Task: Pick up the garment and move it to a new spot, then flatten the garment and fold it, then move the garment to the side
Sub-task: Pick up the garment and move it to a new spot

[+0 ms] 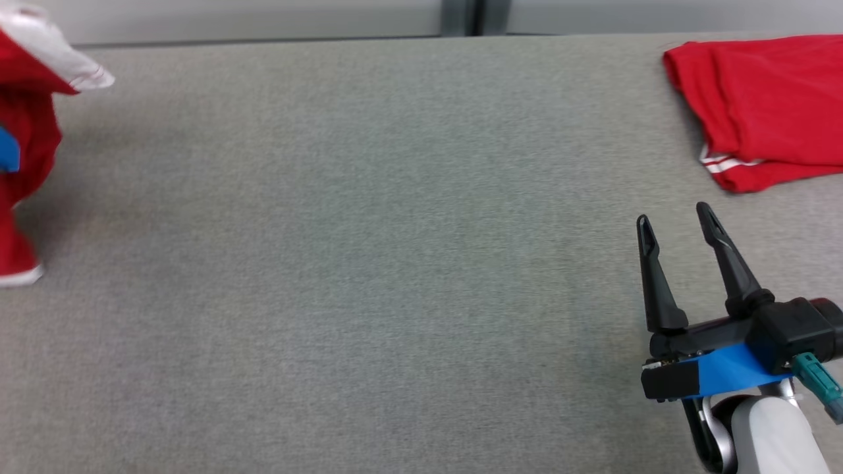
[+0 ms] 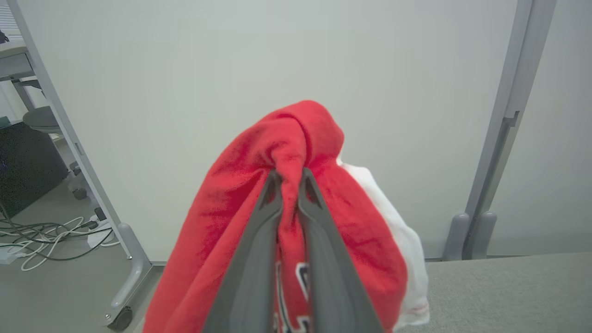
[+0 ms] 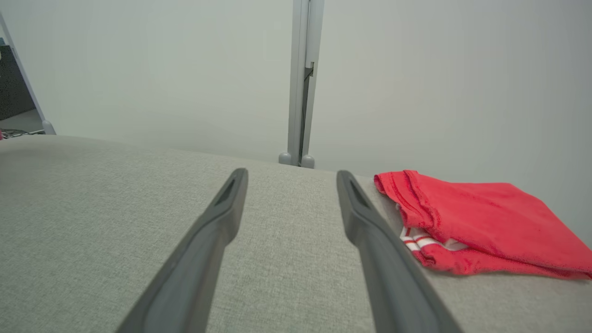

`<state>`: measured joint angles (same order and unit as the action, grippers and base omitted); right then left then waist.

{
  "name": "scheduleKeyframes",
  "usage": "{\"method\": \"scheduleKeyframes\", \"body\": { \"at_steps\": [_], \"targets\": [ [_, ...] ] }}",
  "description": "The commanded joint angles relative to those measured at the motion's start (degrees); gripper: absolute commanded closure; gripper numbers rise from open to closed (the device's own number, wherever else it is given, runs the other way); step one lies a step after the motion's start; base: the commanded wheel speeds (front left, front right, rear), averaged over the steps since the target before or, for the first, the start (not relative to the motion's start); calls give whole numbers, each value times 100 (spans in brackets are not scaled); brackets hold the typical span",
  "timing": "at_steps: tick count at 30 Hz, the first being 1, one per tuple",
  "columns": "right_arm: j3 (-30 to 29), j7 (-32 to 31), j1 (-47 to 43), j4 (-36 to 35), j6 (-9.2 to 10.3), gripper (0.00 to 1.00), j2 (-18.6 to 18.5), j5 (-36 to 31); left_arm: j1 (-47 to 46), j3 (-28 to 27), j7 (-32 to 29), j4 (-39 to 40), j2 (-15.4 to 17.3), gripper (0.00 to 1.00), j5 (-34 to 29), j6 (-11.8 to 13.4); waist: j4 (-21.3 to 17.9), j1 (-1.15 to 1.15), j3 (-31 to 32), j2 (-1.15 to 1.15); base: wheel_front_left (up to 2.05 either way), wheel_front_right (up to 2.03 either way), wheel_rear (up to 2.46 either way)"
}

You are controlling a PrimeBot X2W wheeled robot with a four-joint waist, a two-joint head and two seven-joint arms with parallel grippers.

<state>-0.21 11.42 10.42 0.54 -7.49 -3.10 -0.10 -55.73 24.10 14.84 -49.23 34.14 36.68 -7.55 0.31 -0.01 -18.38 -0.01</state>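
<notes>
1. Red cloth bunched between the two fingers tells me the left gripper (image 2: pixel 290 178) is clamped on the garment (image 2: pixel 240 199). A fold humps over the fingertips, and the rest, with a white part on one side, drapes down around the fingers.
2. I judge the step in hand to be the first one: the garment is picked up, and the carry to a new spot is not yet done.
3. From the head view, the garment hangs at the far left edge of the grey table (image 1: pixel 395 263), well apart from the middle. I cannot tell whether its lower hem touches the surface.
4. My right gripper (image 1: pixel 673 214) hovers over the table at the lower right, fingers spread with nothing between them, well apart from the held garment.
5. A second red garment (image 1: pixel 770 105) lies folded at the far right of the table, near the right gripper. I take it as not my target.
6. The next move, as I see it, is to bring the left arm over the bare middle of the table and lower the cloth so it lands without bunching, away from the folded piece. Then the right gripper can take an edge to help spread it.
</notes>
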Motion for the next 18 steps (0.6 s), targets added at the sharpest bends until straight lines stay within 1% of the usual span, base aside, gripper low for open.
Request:
{"method": "scheduleKeyframes", "body": {
  "at_steps": [1, 9, 14, 18],
  "targets": [
    [5, 58, 17, 59, -1, 0, 14, 91, -100, 34, 33, 142, -9, 100, -86, 15, -183, 1, 166, 1, 0, 0, 0],
    [300, 292, 119, 565, -1, 0, 19, 522, -482, 381, 28, 1537, -276, 100, -635, 92, -781, 1, 520, 1, 0, 0, 0],
    [428, 355, 128, 770, -1, 0, 19, 745, -631, 763, -213, 2313, -638, 100, -841, 121, -1149, 1, 628, 1, 0, 0, 0],
    [550, 373, 201, 863, -1, 0, 20, 867, -508, 1067, -404, 2657, -925, 100, -904, 130, -1385, 1, 621, 1, 0, 0, 0]
  ]
}}
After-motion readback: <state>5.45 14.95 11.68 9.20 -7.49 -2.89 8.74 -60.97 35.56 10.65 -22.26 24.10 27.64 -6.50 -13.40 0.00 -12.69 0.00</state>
